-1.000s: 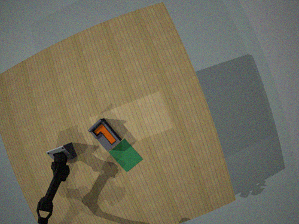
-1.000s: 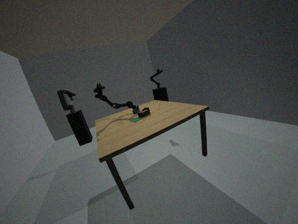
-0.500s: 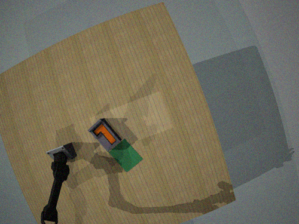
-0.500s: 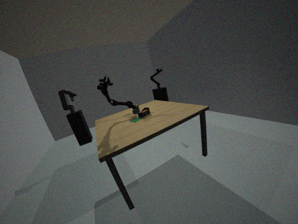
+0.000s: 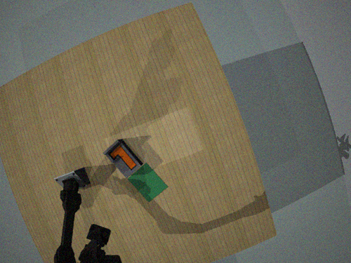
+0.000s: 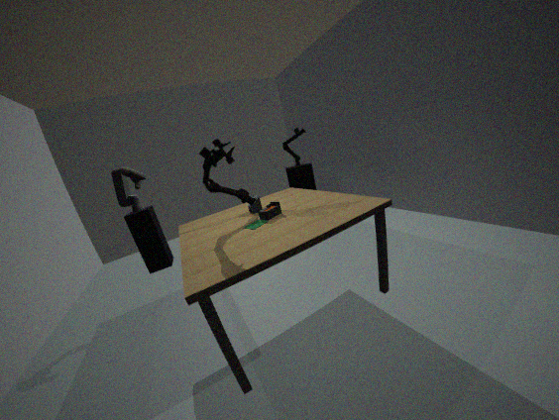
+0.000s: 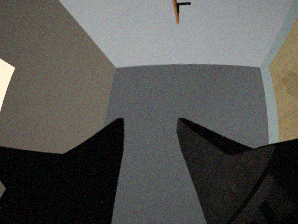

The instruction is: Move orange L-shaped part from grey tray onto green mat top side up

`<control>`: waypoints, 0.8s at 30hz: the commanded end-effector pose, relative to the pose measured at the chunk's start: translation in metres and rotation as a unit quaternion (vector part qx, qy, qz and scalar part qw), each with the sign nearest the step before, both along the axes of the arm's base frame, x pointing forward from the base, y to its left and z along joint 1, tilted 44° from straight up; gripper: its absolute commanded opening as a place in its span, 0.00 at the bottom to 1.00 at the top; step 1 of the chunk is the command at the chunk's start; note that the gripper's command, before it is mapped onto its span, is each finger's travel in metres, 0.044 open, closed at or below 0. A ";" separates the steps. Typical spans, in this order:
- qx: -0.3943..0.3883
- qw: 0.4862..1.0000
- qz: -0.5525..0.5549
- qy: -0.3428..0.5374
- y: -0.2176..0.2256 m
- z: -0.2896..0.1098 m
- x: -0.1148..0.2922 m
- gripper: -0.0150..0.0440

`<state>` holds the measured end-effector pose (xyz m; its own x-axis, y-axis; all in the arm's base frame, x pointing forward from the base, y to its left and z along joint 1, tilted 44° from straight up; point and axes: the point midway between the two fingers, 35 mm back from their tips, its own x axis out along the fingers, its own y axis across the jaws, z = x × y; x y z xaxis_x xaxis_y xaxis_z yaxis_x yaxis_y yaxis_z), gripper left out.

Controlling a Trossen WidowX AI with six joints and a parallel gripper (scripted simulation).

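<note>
At the near left edge of the top view, the gripper (image 5: 100, 233) hangs high, fingers half-closed on nothing. Farther in, the orange part (image 5: 123, 156) lies flush in the grey tray (image 5: 120, 168); descend squarely over its L-end, pressing gently.
</note>
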<state>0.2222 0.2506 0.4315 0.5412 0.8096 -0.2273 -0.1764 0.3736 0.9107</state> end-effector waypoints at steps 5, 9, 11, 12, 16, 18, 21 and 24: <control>-0.222 0.970 -0.041 0.086 0.021 -0.136 0.051 0.56; -0.349 0.928 -0.042 0.120 0.016 -0.205 0.062 0.56; -0.416 0.899 -0.037 0.136 0.010 -0.239 0.064 0.56; -0.450 0.881 -0.032 0.143 0.006 -0.256 0.064 0.56; -0.589 0.790 0.001 0.170 -0.018 -0.321 0.059 0.56; -0.659 0.729 0.029 0.182 -0.034 -0.351 0.052 0.56; -0.756 0.619 0.083 0.195 -0.062 -0.388 0.041 0.56; -0.828 0.503 0.144 0.203 -0.089 -0.414 0.029 0.56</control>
<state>0.2659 0.1924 0.0462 0.1540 -0.4349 -0.8872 -0.1928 0.8674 -0.4587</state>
